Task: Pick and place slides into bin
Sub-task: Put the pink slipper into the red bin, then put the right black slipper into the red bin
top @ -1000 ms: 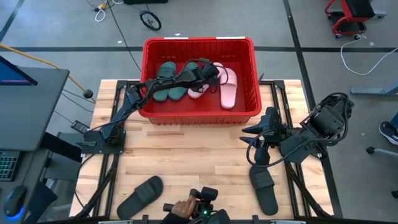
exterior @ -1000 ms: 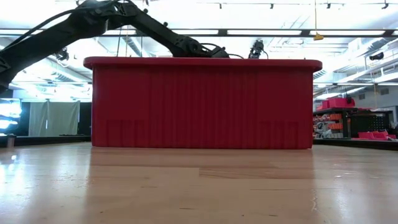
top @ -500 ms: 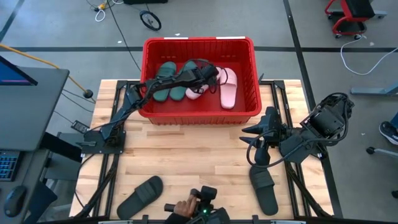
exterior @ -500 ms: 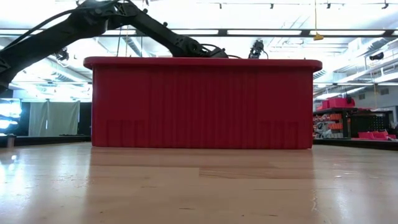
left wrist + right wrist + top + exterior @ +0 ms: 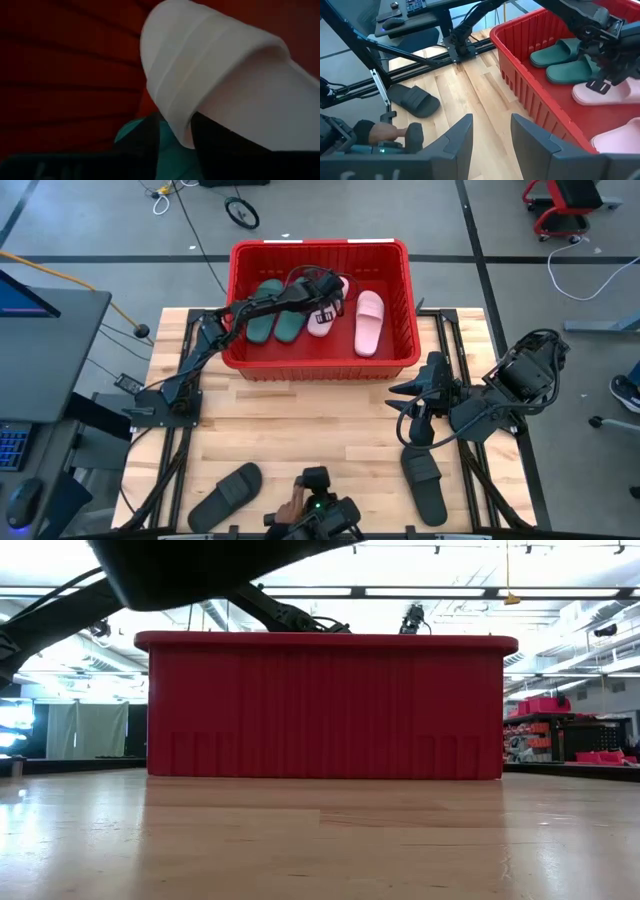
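The red bin (image 5: 320,365) stands at the table's far middle. Inside it lie two dark green slides (image 5: 275,315) and two pale pink slides, one at the right (image 5: 368,320). My left gripper (image 5: 325,290) reaches into the bin from the left and is letting go of the other pink slide (image 5: 321,320), which lies beside the green ones. My right gripper (image 5: 412,408) hovers open and empty over the table's right side. Two black slides lie near the table's near edge, one at the left (image 5: 225,495) and one at the right (image 5: 425,482). My left gripper is opening on the pink slide at the edge of its wide strap (image 5: 182,127). One finger (image 5: 220,150) stands in the strap's opening and the other (image 5: 147,137) outside it. The fingers come from above, slanting from the table's left. Whether the slide rests on the bin's floor, I cannot tell.
A person's hand with a dark device (image 5: 315,508) shows at the table's near edge, between the two black slides; it also shows in the right wrist view (image 5: 385,134). A dark blurred shape (image 5: 200,570) crosses the top of the low view. Bare wood lies at the table's middle (image 5: 320,430).
My left gripper has turned nearly in place at the pink slide, which still lies beside the green slides. The hand with the device at the near edge has shifted, and a dark shape has come into the low view.
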Available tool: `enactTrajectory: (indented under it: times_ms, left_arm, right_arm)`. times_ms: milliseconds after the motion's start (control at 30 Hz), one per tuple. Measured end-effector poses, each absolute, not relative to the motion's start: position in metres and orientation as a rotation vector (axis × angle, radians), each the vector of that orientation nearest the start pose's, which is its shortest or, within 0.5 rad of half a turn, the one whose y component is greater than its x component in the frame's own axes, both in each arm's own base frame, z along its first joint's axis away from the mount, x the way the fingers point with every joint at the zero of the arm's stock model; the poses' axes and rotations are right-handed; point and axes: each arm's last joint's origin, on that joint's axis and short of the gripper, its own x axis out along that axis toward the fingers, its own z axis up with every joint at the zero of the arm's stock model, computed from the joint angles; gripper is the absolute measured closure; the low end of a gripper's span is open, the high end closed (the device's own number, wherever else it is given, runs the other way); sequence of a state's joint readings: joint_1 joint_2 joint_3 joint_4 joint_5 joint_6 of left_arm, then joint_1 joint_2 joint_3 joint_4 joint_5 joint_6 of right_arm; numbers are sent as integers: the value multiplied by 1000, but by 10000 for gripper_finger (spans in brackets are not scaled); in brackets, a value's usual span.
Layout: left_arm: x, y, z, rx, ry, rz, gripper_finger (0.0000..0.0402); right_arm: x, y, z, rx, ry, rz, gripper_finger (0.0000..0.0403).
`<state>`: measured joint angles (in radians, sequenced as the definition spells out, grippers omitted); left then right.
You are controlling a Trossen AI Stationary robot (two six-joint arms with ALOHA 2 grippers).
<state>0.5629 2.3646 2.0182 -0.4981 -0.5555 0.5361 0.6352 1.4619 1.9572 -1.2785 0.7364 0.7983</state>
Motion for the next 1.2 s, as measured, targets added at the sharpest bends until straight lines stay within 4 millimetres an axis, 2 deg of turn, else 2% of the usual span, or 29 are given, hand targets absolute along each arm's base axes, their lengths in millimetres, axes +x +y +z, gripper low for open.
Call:
enactTrajectory:
  times_ms: [133, 267, 400, 533, 667, 767, 933, 1033, 1200]
  left_arm:
    - [434, 287, 193, 374, 1105, 831, 254]
    - [442, 273, 192, 346, 1082, 827, 226]
    - [455, 248, 200, 377, 1059, 799, 207]
    - [461, 220, 234, 504, 1022, 853, 199]
    - [460, 189, 276, 590, 959, 906, 198]
    - [450, 165, 318, 530, 825, 939, 198]
    - [429, 125, 376, 378, 605, 950, 198]
    - [413, 105, 406, 339, 511, 932, 198]
    - [392, 83, 432, 334, 470, 897, 203]
  right_arm:
    - [212, 134, 463, 312, 569, -296, 265]
    - [216, 145, 437, 358, 742, -222, 265]
    - [210, 153, 406, 367, 972, -210, 265]
    - [197, 162, 372, 365, 1193, -249, 265]
    - [185, 183, 334, 316, 1344, -156, 265]
    - [173, 203, 298, 273, 1424, -38, 265]
    - [153, 228, 246, 313, 1416, 73, 263]
    - [143, 230, 228, 307, 1425, 75, 255]
    - [137, 223, 214, 209, 1425, 45, 230]
